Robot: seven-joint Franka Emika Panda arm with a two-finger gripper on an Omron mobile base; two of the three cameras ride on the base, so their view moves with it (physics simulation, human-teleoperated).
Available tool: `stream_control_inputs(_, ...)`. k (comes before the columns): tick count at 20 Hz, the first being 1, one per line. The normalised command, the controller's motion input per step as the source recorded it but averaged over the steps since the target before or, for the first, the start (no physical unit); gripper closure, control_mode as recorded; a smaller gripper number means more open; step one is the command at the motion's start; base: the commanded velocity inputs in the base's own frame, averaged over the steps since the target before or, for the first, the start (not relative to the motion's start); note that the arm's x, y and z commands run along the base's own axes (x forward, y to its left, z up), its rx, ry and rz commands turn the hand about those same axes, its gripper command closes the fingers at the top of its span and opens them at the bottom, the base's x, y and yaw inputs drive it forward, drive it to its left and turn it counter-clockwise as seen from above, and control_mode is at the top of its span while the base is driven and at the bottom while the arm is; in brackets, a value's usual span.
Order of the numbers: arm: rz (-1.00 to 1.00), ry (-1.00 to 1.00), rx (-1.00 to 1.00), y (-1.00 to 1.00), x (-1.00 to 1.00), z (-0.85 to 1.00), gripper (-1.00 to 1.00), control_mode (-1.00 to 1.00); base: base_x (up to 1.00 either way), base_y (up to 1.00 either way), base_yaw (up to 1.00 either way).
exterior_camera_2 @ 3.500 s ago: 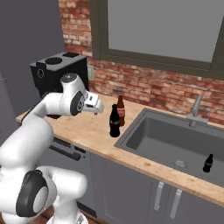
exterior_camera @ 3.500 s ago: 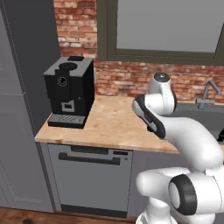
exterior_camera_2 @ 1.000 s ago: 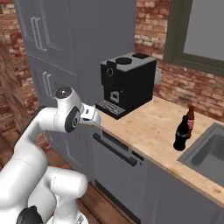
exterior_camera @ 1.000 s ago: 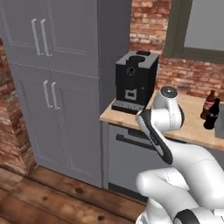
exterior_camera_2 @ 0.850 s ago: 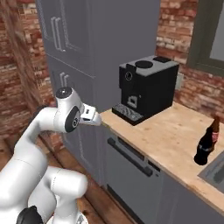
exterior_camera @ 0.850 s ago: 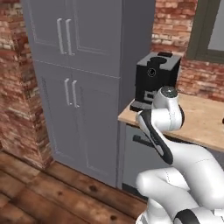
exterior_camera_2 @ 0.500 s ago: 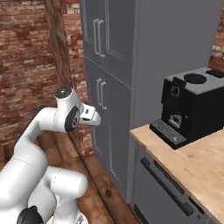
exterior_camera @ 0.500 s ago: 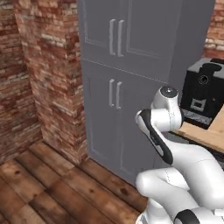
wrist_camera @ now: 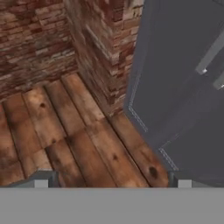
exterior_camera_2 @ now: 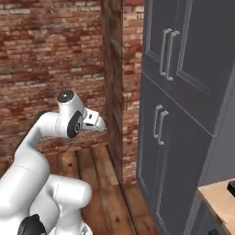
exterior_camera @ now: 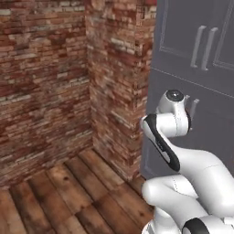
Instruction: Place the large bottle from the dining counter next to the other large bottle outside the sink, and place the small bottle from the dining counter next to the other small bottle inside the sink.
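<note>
While the base faces a red brick wall corner (exterior_camera: pixel 114 68) and tall dark grey cabinet doors (exterior_camera_2: pixel 183 114) at the right of both base views, no bottle and only a corner of the wooden dining counter is in sight. The two-finger gripper (wrist_camera: pixel 111 180) hangs spread wide and empty over the brown plank floor (wrist_camera: pixel 65 131). Best to keep the arm tucked until the dining counter is in full view.

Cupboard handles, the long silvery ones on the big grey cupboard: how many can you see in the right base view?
4. Two handles sit side by side on the upper doors, two more on the lower doors of the grey cupboard. More may be hidden.
</note>
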Motion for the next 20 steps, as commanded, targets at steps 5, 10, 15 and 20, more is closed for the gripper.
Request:
stream_control_inputs(5, 0.0, 0.0, 0.0, 0.0, 0.0, 0.0, -1.0, 1.0, 0.33, 0.87, 0.48)
stream_control_inputs(10, 0.0, 0.0, 0.0, 0.0, 0.0, 0.0, -1.0, 1.0, 0.24, 0.89, 0.52)
stream_control_inputs(15, 0.0, 0.0, 0.0, 0.0, 0.0, 0.0, -1.0, 1.0, 0.24, 0.84, 0.53)
stream_control_inputs(20, 0.0, 0.0, 0.0, 0.0, 0.0, 0.0, -1.0, 1.0, 0.27, 0.77, 0.53)
